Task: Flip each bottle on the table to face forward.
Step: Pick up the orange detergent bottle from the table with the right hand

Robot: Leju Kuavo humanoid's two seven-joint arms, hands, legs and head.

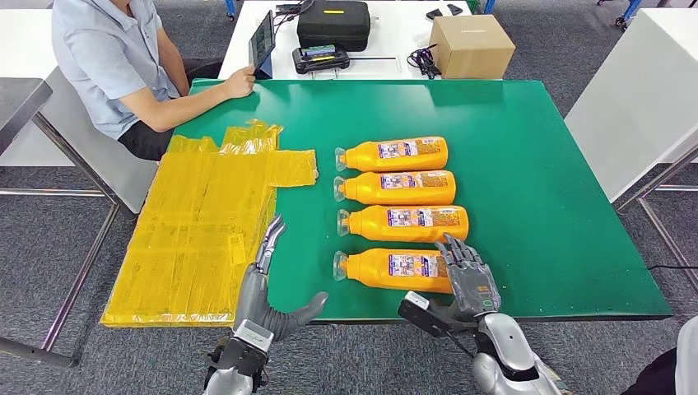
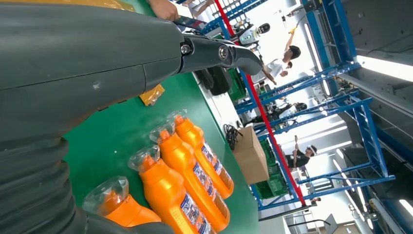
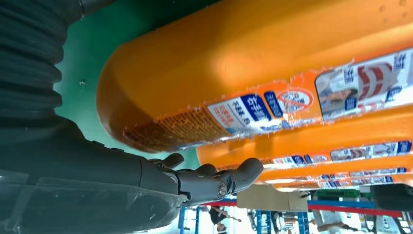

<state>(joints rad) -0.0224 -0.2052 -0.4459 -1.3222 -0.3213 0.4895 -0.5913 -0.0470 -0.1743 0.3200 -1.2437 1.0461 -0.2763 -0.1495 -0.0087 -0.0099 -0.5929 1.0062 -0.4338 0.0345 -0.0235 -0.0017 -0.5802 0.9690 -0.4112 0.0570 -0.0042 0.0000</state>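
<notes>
Where green table (image 1: 535,164) spreads, four orange bottles (image 1: 393,154).

**Colours and patterns on your table**

At centre frame you have four glossy orange plastic bottles (image 1: 395,212) with clear caps, each carrying a label printed in blue, white and red. They lie on a flat green table mat (image 1: 543,189). At the left of the frame you see a translucent yellow plastic sheet (image 1: 206,226), creased into squares. At lower left your silver left hand (image 1: 265,280) has dark grey fingers; at lower right your right hand (image 1: 467,276) is grey and silver too. At upper right sits a plain brown cardboard box (image 1: 471,45), and at upper centre a black zipped case (image 1: 333,23). At upper left the person's short-sleeved shirt (image 1: 103,58) is pale blue. The carpet floor (image 1: 49,247) is speckled grey.
</notes>
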